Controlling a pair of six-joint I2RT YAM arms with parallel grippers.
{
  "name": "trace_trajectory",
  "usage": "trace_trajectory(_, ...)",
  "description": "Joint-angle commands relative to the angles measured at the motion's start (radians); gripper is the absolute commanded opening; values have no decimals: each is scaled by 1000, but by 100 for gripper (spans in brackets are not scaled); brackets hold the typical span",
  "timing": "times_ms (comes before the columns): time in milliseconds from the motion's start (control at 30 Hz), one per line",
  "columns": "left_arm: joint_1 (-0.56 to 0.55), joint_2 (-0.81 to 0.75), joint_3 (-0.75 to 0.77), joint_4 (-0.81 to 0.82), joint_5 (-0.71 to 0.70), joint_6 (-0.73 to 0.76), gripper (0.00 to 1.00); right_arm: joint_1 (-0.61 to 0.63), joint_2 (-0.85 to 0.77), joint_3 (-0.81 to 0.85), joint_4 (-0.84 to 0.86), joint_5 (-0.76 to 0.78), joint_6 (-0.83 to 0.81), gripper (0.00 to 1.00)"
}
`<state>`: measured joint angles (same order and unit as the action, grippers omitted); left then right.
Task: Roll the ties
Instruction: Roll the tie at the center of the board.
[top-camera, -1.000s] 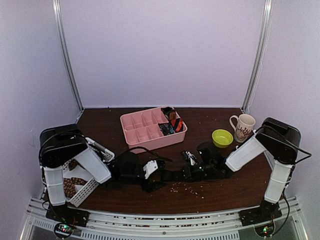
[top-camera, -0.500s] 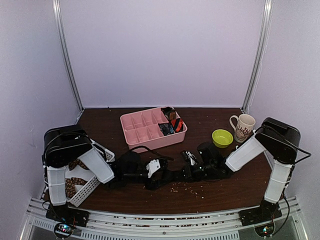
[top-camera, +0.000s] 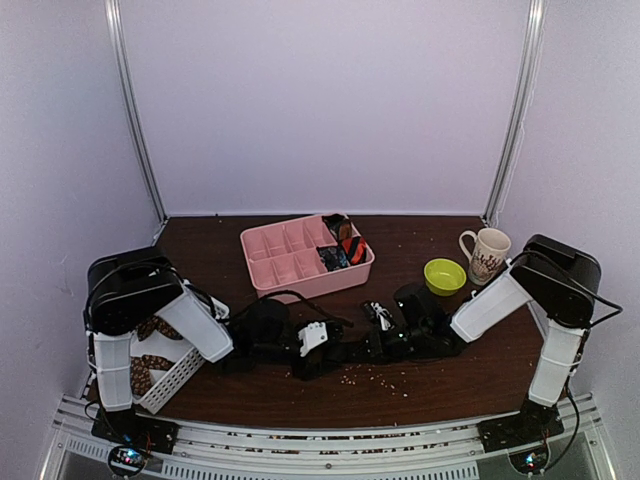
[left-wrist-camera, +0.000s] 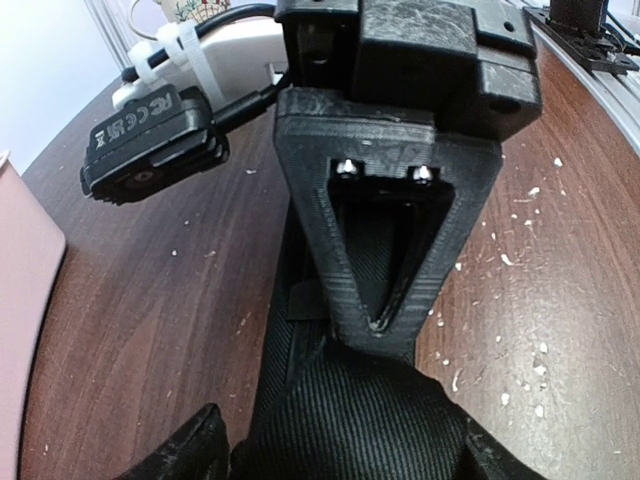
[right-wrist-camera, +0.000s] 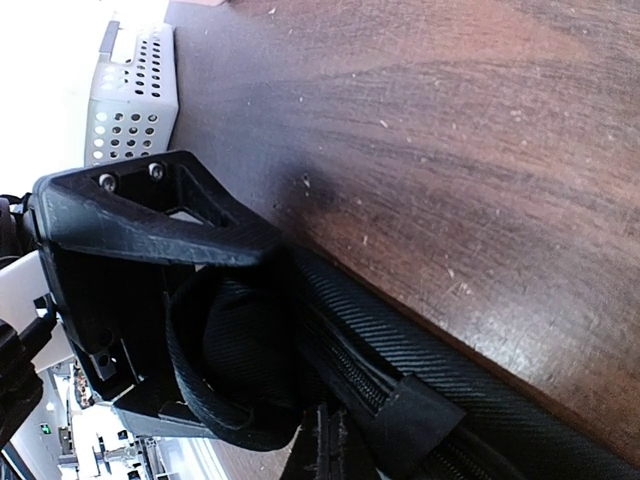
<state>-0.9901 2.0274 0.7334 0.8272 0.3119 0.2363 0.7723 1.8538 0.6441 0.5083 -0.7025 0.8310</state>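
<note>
A plain black tie (top-camera: 350, 351) lies on the brown table between my two grippers. My left gripper (top-camera: 325, 352) is shut on its rolled end; in the left wrist view the ribbed coil (left-wrist-camera: 360, 410) fills the space between my fingers (left-wrist-camera: 195, 450). My right gripper (top-camera: 378, 345) is shut, with its tips down on the flat strip just past the coil; one of its fingers (left-wrist-camera: 455, 200) shows there. In the right wrist view the coil (right-wrist-camera: 235, 360) sits inside the left finger's frame (right-wrist-camera: 130, 220), and the strip with its keeper band (right-wrist-camera: 425, 415) runs off to the lower right.
A pink divided tray (top-camera: 290, 262) behind holds coiled ties (top-camera: 345, 245) in its right cells. A green bowl (top-camera: 445, 275) and a mug (top-camera: 487, 255) stand at the right. A white perforated basket (top-camera: 178, 378) at the left holds brown patterned ties (top-camera: 145, 368). Crumbs (top-camera: 375, 378) dot the table.
My left gripper has moved right along the tie towards the right gripper, and the gap between them is shorter. The right arm has stayed put.
</note>
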Motion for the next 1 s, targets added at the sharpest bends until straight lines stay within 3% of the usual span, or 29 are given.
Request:
trace_trajectory(0,-4,-14,11,-68,-1,54,75,-5,43,-13,-130,49,-30,0)
trace_trajectory(267,-4,-32,31,-133,21,99,75,-5,44,-16,-130,49,-32,0)
trace_trajectory(367,-1,-19,56,-179,35,111,66,-5,43,-15,-129,46,-32,0)
trace_trajectory(500,4,-3,84,-252,42,103,44,-5,25,-27,-124,46,-32,0)
trace_trajectory(633,12,-3,57,-232,75,27,34,-5,-77,-60,-88,52,-31,0)
trace_trajectory(800,16,6,31,-204,100,-29,33,-20,-221,-45,-158,86,-60,0)
trace_trajectory(967,18,17,25,-194,121,-45,33,-54,-185,25,-291,118,-132,1)
